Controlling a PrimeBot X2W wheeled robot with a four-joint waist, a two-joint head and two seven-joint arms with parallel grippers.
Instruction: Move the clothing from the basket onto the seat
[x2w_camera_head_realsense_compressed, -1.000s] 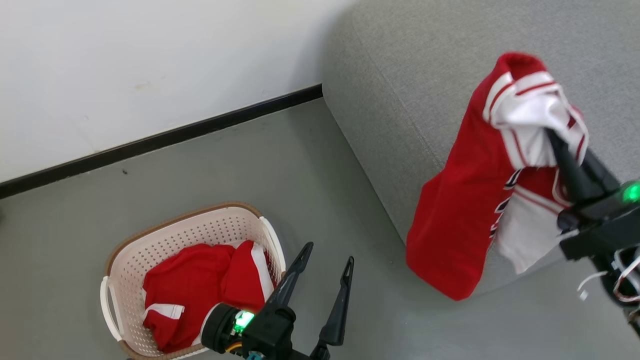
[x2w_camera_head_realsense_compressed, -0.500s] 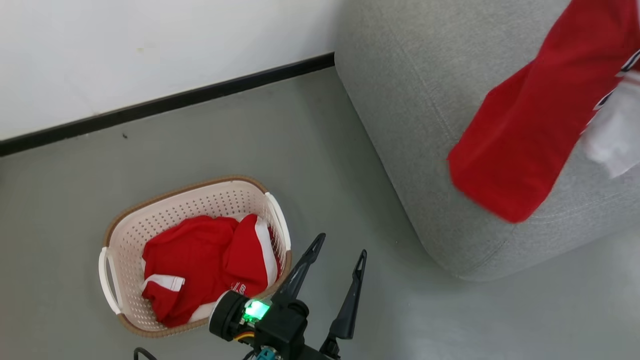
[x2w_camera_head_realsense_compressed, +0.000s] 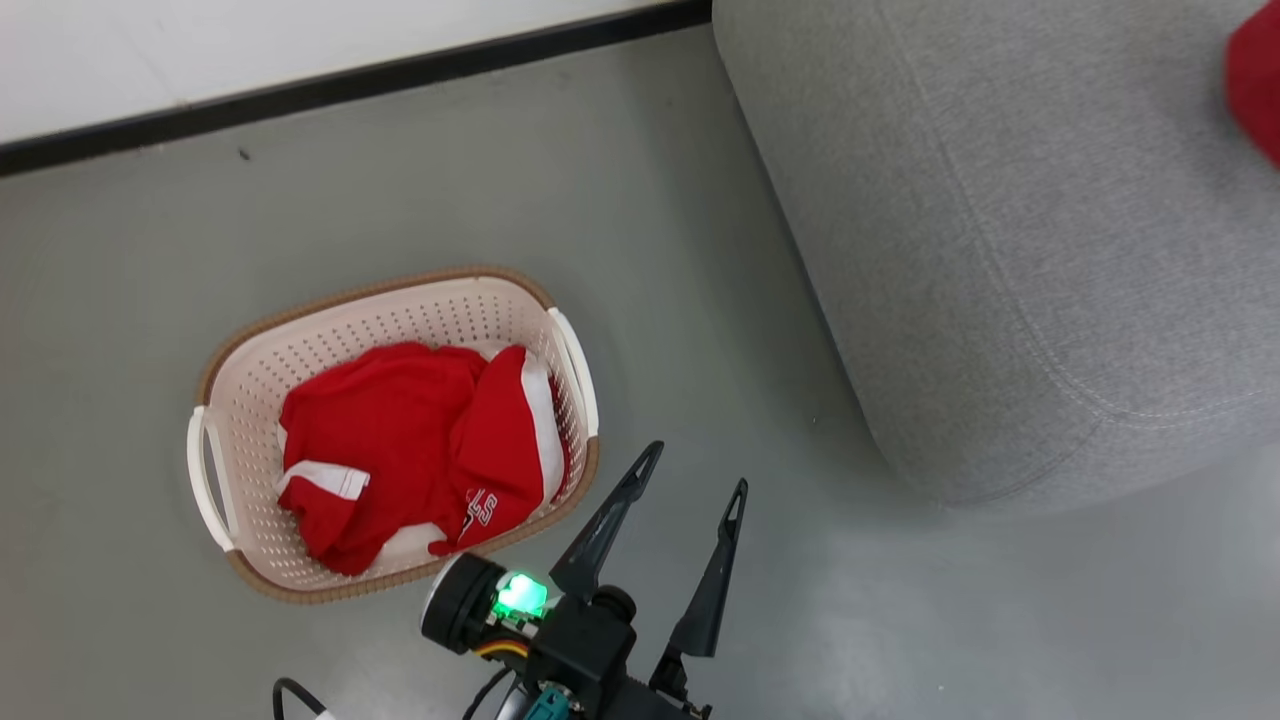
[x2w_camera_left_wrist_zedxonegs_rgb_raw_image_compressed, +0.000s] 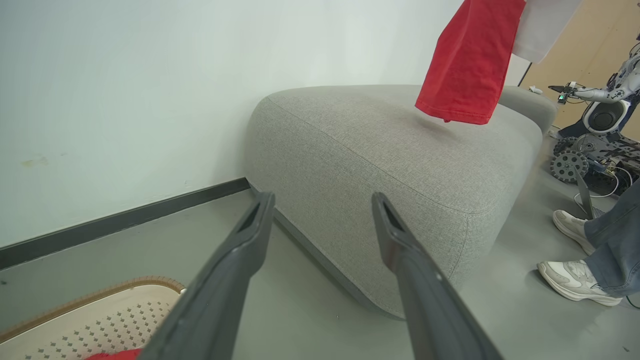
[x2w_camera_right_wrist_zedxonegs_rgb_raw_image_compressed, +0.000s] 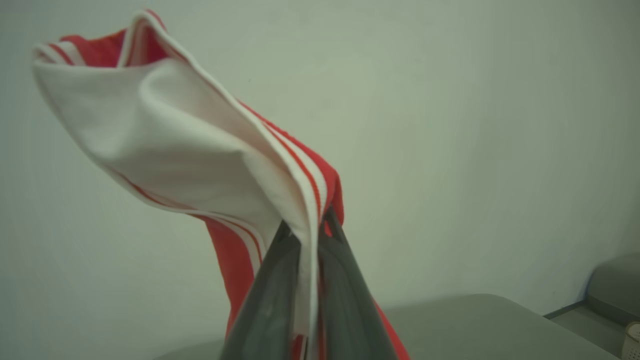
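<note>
Right wrist view: we find the right gripper (x2w_camera_right_wrist_zedxonegs_rgb_raw_image_compressed: 305, 227) clamped on a red jersey (x2w_camera_right_wrist_zedxonegs_rgb_raw_image_compressed: 200, 150), hanging above the seat (x2w_camera_left_wrist_zedxonegs_rgb_raw_image_compressed: 390, 150). The left gripper (x2w_camera_head_realsense_compressed: 697, 465) gapes empty beside the basket (x2w_camera_head_realsense_compressed: 400, 320), shorts (x2w_camera_head_realsense_compressed: 400, 440) inside. Next, we judge: lower and release.

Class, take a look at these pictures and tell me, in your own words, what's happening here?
A two-armed robot is moving laundry. Its right gripper is shut on a red garment with white trim, holding it up above the large light-grey fabric seat, not yet laid down. A second red garment with white stripes lies in the cream perforated plastic basket on the floor. The left gripper hangs open beside the basket, holding nothing.
</note>
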